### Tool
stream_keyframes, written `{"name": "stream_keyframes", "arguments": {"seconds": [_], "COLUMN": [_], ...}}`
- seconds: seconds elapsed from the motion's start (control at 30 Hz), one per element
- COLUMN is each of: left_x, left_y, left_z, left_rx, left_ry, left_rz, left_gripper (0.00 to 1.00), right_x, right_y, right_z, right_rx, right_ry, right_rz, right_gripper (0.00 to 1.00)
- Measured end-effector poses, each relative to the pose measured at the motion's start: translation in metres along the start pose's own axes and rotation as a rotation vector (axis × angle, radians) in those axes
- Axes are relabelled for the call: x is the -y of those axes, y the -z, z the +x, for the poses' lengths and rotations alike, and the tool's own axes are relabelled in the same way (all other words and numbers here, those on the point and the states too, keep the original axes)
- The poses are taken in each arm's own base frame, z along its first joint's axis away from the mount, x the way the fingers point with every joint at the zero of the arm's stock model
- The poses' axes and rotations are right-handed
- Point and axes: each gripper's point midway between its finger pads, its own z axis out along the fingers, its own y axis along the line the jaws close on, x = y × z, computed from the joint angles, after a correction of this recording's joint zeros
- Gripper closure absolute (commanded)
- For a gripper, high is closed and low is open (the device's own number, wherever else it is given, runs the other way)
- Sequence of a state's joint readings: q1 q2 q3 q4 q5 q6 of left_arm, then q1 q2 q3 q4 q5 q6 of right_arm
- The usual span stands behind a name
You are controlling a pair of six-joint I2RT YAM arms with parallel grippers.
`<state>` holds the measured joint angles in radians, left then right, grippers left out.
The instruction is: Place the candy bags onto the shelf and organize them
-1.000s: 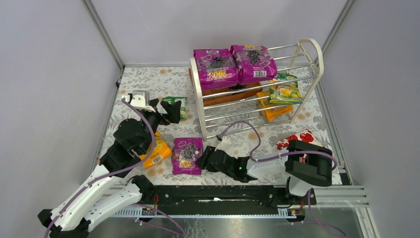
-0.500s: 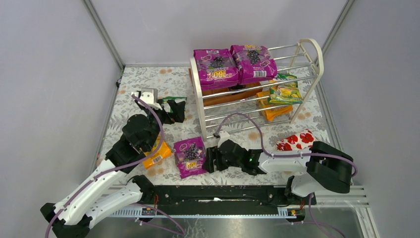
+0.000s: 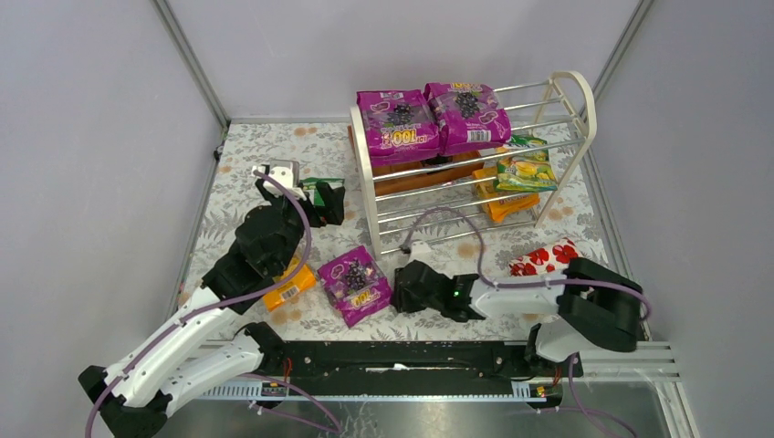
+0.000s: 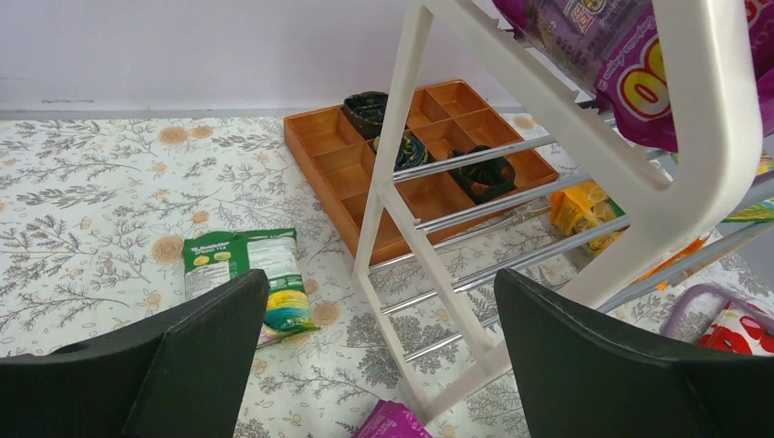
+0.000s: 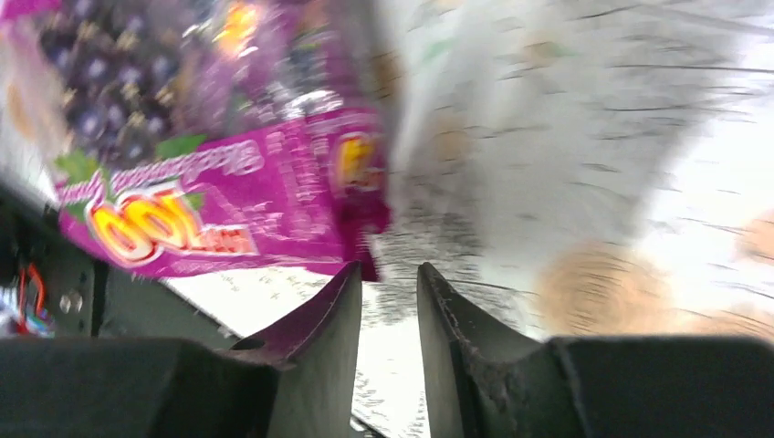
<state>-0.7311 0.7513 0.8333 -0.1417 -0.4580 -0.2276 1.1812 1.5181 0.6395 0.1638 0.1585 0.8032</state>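
Note:
A magenta candy bag [image 3: 356, 285] lies tilted on the flowered cloth in front of the shelf [image 3: 365, 173]. My right gripper [image 3: 399, 290] is low at its right edge. In the right wrist view, which is blurred, the jaws [image 5: 391, 266] stand a narrow gap apart with the bag's corner [image 5: 365, 228] just at their tips. My left gripper [image 3: 324, 196] hangs wide open above a green-white bag [image 4: 246, 274], holding nothing. An orange bag [image 3: 290, 283] lies beside the left arm. Two magenta bags [image 3: 398, 120] [image 3: 467, 111] sit on the top tier; a green-yellow one [image 3: 525, 169] and an orange one [image 3: 502, 205] rest lower.
A brown compartmented tray [image 4: 347, 146] sits under the shelf's left end. A red-and-white heart-patterned package [image 3: 545, 257] lies at the right, near the right arm. The shelf's white end frame [image 4: 703, 109] stands close to my left gripper. Grey walls enclose the table.
My right gripper slid to the right by the magenta bag and narrowed its jaws; the bag turned and shifted slightly right. My left arm moved only slightly toward the shelf, still wide open.

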Motion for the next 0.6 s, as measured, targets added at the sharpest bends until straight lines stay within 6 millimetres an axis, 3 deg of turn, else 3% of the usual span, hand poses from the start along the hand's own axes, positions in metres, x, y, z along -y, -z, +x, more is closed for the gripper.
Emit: {"name": "stream_keyframes", "arguments": {"seconds": [0.1, 0.17, 0.23, 0.33, 0.43, 0.6], "left_x": [0.0, -0.001, -0.001, -0.002, -0.002, -0.002], "left_y": [-0.001, -0.002, -0.003, -0.004, -0.004, -0.004], "left_z": [0.002, 0.002, 0.003, 0.004, 0.004, 0.004], "left_rx": [-0.005, -0.006, -0.01, -0.013, -0.013, -0.013], "left_ry": [-0.003, -0.004, -0.006, -0.007, -0.007, -0.007], "left_rz": [-0.002, -0.005, -0.008, -0.01, -0.011, -0.011], "left_gripper": [0.01, 0.01, 0.01, 0.01, 0.01, 0.01], "right_x": [0.032, 0.054, 0.077, 0.092, 0.08, 0.036], "right_y": [0.015, 0.022, 0.028, 0.034, 0.035, 0.03], "right_z": [-0.019, -0.033, -0.049, -0.065, -0.062, -0.038], "right_rx": [0.094, 0.151, 0.205, 0.245, 0.204, 0.105], "right_ry": [-0.068, -0.127, -0.185, -0.219, -0.203, -0.24], "right_rz": [0.102, 0.158, 0.208, 0.24, 0.171, -0.069], "right_gripper": [0.66, 0.59, 0.42, 0.19, 0.13, 0.12]}}
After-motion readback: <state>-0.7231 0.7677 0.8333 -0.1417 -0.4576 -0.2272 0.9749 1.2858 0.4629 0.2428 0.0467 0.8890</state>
